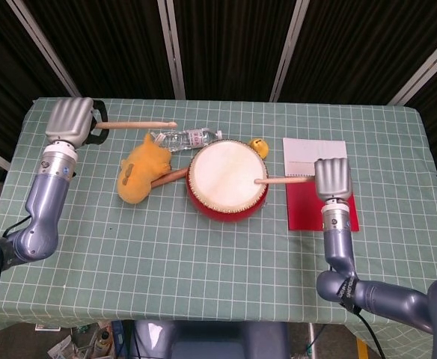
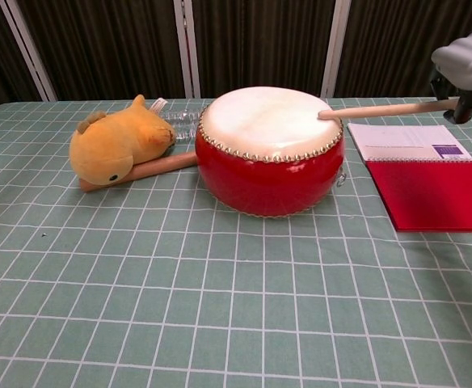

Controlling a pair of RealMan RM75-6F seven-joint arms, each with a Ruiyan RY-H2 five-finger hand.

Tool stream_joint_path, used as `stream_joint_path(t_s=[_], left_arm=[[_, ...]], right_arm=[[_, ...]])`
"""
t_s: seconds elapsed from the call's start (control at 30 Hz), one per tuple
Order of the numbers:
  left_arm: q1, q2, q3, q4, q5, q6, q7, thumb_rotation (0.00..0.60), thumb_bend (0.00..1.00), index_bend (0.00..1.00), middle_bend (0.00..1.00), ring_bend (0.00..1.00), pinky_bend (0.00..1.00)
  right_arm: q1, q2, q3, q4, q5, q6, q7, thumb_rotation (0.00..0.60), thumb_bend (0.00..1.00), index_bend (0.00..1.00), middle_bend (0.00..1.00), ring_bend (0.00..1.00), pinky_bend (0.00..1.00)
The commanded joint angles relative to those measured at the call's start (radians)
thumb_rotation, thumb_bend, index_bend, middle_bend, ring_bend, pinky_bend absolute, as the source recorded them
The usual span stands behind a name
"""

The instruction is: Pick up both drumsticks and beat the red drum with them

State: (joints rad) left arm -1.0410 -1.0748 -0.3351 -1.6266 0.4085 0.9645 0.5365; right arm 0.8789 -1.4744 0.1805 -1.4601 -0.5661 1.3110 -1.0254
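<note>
The red drum [image 1: 227, 178] [image 2: 269, 151] with a white skin stands mid-table. My right hand [image 1: 332, 179] [image 2: 465, 69] grips a wooden drumstick [image 1: 282, 180] [image 2: 381, 109] to the right of the drum. The stick's tip lies at the right edge of the drum skin. My left hand [image 1: 69, 121] holds the other drumstick [image 1: 138, 125] above the far left of the table, pointing right, well away from the drum. The chest view does not show the left hand.
A yellow plush toy [image 1: 143, 168] [image 2: 117, 141] lies left of the drum, over a wooden stick [image 2: 157, 167]. A clear plastic bottle [image 1: 185, 138] lies behind it. A small yellow object [image 1: 259, 145] sits behind the drum. A red and white notebook [image 1: 315, 184] [image 2: 430, 176] lies right of the drum.
</note>
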Motion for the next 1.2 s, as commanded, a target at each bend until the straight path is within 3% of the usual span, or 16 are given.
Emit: stream_joint_path(t_s=[0.03,0.13,0.27,0.43,0.57,0.83,1.2], left_arm=[[0.013,0.026,0.002,-0.067,0.013,0.033,0.000,0.600,0.58,0.77,1.00,1.00,1.00],[0.031,0.040,0.011,-0.134,0.031,0.066,-0.002,0.600,0.58,0.77,1.00,1.00,1.00],[0.085,0.047,0.047,-0.260,0.074,0.139,-0.017,0.600,0.58,0.77,1.00,1.00,1.00],[0.171,0.020,0.104,-0.383,0.168,0.232,-0.065,0.600,0.58,0.77,1.00,1.00,1.00],[0.236,-0.030,0.166,-0.427,0.252,0.288,-0.085,0.600,0.58,0.76,1.00,1.00,1.00],[0.302,-0.165,0.253,-0.390,0.330,0.315,-0.082,0.600,0.58,0.76,1.00,1.00,1.00],[0.265,-0.356,0.256,-0.234,0.289,0.272,0.041,0.600,0.58,0.74,1.00,1.00,1.00]], right_arm=[[-0.070,0.137,0.049,-0.206,-0.052,0.057,0.142,0.600,0.75,0.98,1.00,1.00,1.00],[-0.121,0.202,0.048,-0.289,-0.095,0.080,0.217,0.600,0.75,0.98,1.00,1.00,1.00],[-0.230,0.290,0.005,-0.375,-0.212,0.099,0.385,0.600,0.75,0.98,1.00,1.00,1.00],[-0.345,0.340,-0.066,-0.388,-0.364,0.113,0.566,0.600,0.75,0.98,1.00,1.00,1.00],[-0.409,0.368,-0.117,-0.408,-0.429,0.108,0.633,0.600,0.75,0.98,1.00,1.00,1.00],[-0.478,0.327,-0.193,-0.355,-0.498,0.074,0.643,0.600,0.75,0.98,1.00,1.00,1.00],[-0.488,0.280,-0.203,-0.269,-0.488,-0.028,0.617,0.600,0.75,0.98,1.00,1.00,1.00]])
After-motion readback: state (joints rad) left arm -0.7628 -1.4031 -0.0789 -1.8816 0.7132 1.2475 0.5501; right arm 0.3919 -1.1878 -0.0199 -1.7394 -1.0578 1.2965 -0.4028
